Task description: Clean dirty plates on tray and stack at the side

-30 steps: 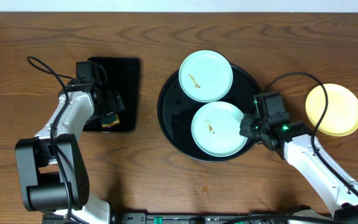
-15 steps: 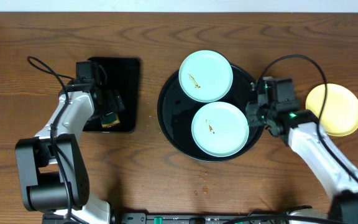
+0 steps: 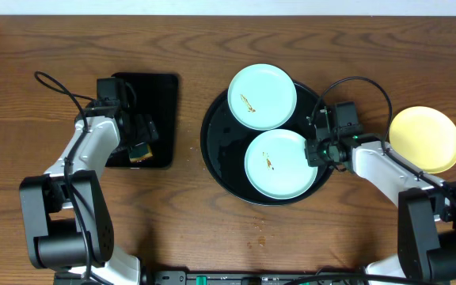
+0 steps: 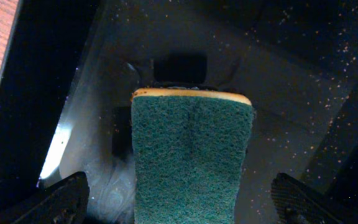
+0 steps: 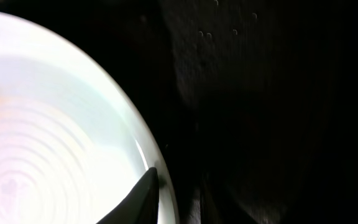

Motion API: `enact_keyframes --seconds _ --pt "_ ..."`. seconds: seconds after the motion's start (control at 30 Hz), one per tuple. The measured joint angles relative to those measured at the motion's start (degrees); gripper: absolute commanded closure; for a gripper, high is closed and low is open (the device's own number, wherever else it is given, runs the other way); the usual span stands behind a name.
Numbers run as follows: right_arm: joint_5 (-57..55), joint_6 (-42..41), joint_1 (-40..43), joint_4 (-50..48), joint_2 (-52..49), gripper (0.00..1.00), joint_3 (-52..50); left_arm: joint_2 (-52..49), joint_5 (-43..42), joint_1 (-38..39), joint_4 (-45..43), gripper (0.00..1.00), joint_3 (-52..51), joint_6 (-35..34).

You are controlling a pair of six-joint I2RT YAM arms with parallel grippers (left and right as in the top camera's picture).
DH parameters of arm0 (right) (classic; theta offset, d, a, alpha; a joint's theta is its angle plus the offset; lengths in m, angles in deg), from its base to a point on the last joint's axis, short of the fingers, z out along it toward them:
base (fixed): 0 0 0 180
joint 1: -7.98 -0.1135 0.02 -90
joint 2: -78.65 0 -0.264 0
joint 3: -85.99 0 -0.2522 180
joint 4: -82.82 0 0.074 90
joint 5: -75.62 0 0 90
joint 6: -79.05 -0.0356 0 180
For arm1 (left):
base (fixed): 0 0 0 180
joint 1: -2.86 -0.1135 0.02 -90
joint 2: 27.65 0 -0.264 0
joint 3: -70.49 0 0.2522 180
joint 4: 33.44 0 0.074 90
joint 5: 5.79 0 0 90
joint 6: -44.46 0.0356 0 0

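The 2 mint-blue plates lie on the round black tray (image 3: 218,150). The farther mint plate (image 3: 262,96) sits at the tray's back edge, overhanging the rim a little, with a brown smear left of its middle. The nearer mint plate (image 3: 279,165) lies just in front of it, the 2 all but touching, and has a small brown mark near its centre. The yellow plate (image 3: 425,139) is off the tray, alone on the tabletop (image 3: 212,237) to the right.

My right hand (image 3: 317,152) is at the right rim of the nearer mint plate, low over the tray. From my right wrist, 1 dark fingertip (image 5: 143,193) lies against that plate's edge. The other finger is lost in the dark, so I cannot tell whether this hand, open only a little, grips the rim.

My left hand (image 3: 142,142) hangs over the smaller rectangular black tray (image 3: 157,95), well apart from the plates. A green scouring sponge (image 4: 191,162) with a yellow layer lies on that tray. My 2 fingers are spread wide, 1 on each side of the sponge and clear of it.

A few brown specks lie on the tabletop in front of the round tray.
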Motion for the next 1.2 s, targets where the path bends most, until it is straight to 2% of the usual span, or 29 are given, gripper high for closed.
enact_keyframes --seconds 0.03,0.1,0.13,0.3,0.47,0.5,0.53,0.57,0.6,0.63,0.67,0.7,0.73,0.77,1.0,1.03,1.1,1.13,1.17,1.2 --pt "0.28 0.0 0.0 -0.28 -0.09 0.8 0.0 0.0 0.0 0.0 0.07 0.07 0.0 -0.02" --pt "0.59 0.0 0.0 -0.48 -0.17 0.8 0.02 0.0 -0.07 -0.02 -0.04 0.21 0.0 -0.22" --pt "0.63 0.0 0.0 -0.5 -0.17 0.8 0.02 0.0 -0.07 -0.02 -0.04 0.23 0.0 -0.13" --pt "0.7 0.0 0.0 -0.61 -0.17 0.8 0.02 -0.02 -0.2 0.0 -0.83 0.23 -0.55 -0.9" --pt "0.9 0.0 0.0 -0.83 -0.2 0.8 0.02 -1.84 -0.22 -0.02 -6.36 0.23 -3.41 -1.73" --pt "0.92 0.0 0.0 -0.85 -0.2 0.8 0.02 -2.49 -0.15 0.0 -8.07 0.37 -4.28 -1.68" --pt "0.92 0.0 0.0 -0.85 -0.2 0.8 0.02 -2.58 0.33 0.09 -8.9 0.61 -4.5 -2.14" --pt "0.94 0.0 0.0 -0.87 -0.2 0.8 0.02 -2.58 0.09 0.04 -10.05 0.78 -4.59 -2.12" --pt "0.94 0.0 0.0 -0.87 -0.2 0.8 0.02 -2.67 0.09 0.04 -10.6 0.85 -4.66 -2.03" --pt "0.96 0.0 0.0 -0.87 -0.2 0.8 0.02 -2.71 0.02 0.04 -11.06 0.85 -4.81 -2.05" --pt "0.96 0.0 0.0 -0.87 -0.2 0.8 0.02 -2.71 0.02 0.04 -11.32 0.77 -4.85 -1.95" --pt "0.96 0.0 0.0 -0.9 -0.2 0.8 0.02 -2.71 0.02 0.04 -11.5 0.5 -4.85 -1.84" --pt "0.98 0.0 0.0 -0.9 -0.2 0.8 0.02 -2.75 0.02 0.04 -11.61 0.35 -4.9 -1.86" --pt "1.01 0.0 0.0 -0.9 -0.2 0.8 0.02 -2.75 0.02 0.04 -11.67 0.33 -4.92 -2.01" --pt "1.11 0.0 0.0 -0.92 -0.2 0.79 0.02 -2.99 -0.13 0.04 -16.2 0.33 -5.25 -2.14" --pt "1.14 0.0 0.0 -0.92 -0.2 0.79 0.02 -3.13 -0.15 0.04 -16.9 0.38 -5.25 -2.16" --pt "1.18 0.0 0.0 -0.92 -0.2 0.79 0.02 -3.45 -0.17 0.04 -18.16 0.73 -5.27 -2.54" --pt "1.22 0.0 0.0 -0.92 -0.2 0.79 0.02 -3.65 -0.17 0.04 -18.56 0.78 -5.29 -2.23" --pt "1.27 0.0 0.0 -0.94 -0.2 0.78 0.02 -3.74 -0.15 0.04 -18.86 0.78 -5.29 -2.19" --pt "1.31 0.0 0.0 -0.94 -0.2 0.78 0.02 -3.76 -0.17 0.09 -19.1 0.71 -5.29 -2.14"
